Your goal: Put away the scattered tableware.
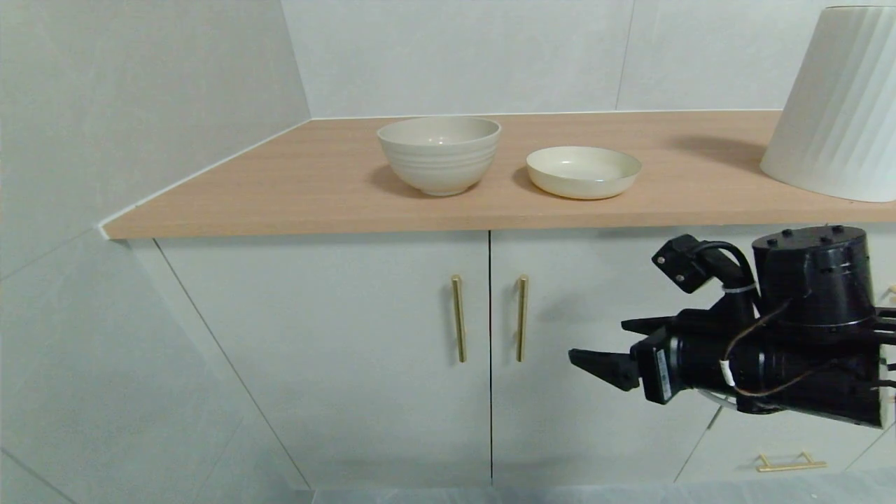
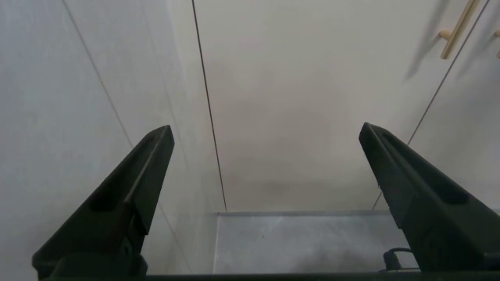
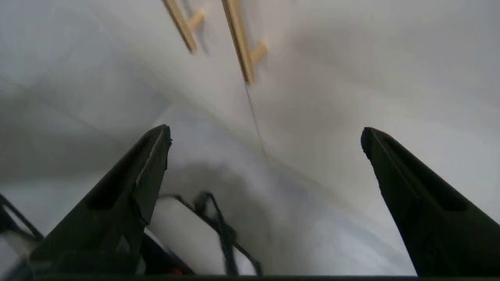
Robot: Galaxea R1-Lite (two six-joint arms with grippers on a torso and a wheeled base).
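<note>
Approach step, apparently: right gripper point(image 1: 607, 353), jaws wide and empty, near the right-hand brass bar handle point(image 1: 521, 318), to grasp next; ribbed cream ceramic bowl point(image 1: 439, 154) untouched.

Deep off-white bowl point(image 1: 439, 155) with ribbed sides, upright and empty, on the wooden table point(image 1: 294, 189), about midway back; just to its right, apart from it, shallow cream dish point(image 1: 583, 171), upright, empty, same table
</note>
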